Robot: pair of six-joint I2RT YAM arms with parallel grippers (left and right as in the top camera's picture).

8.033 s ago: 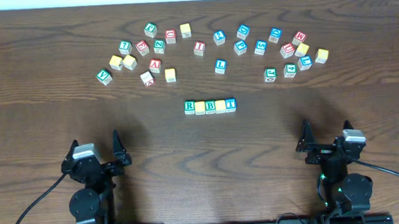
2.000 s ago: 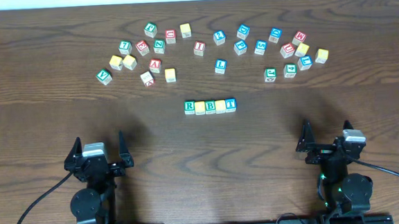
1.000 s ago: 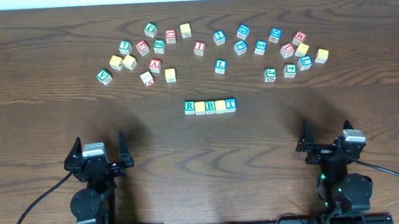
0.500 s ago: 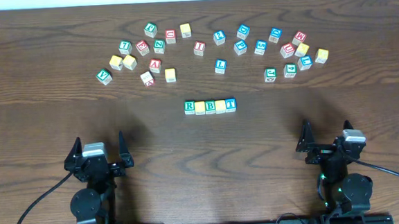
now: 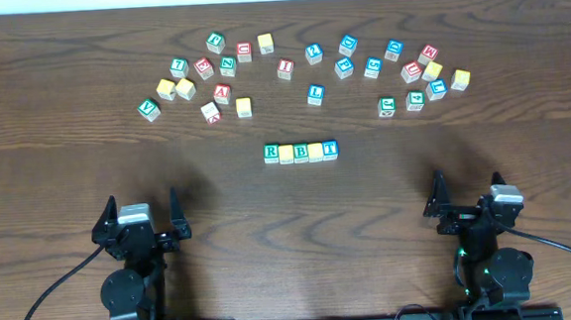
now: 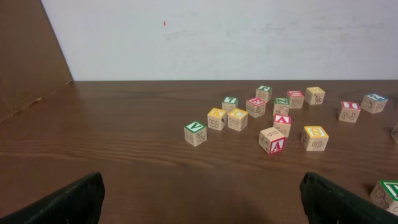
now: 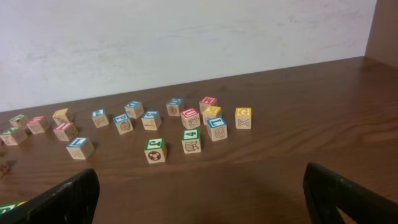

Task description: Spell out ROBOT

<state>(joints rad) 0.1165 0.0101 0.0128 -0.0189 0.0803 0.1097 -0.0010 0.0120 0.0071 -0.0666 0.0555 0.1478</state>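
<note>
Wooden ROBOT cubes (image 5: 301,151): 5 touching, 1 row.

Open table (image 5: 289,219) fronts the ROBOT row (image 5: 301,151); scattered cubes (image 5: 314,94) crowd behind it.

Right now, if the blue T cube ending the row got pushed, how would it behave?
The blue T cube looks rigid, wooden and flat-faced, so it would probably slide, not roll. It appears to sit flush against the yellow cube beside it, so a push along the row would likely shift its neighbours too. It looks small, so it is probably light and easily skewed.
</note>
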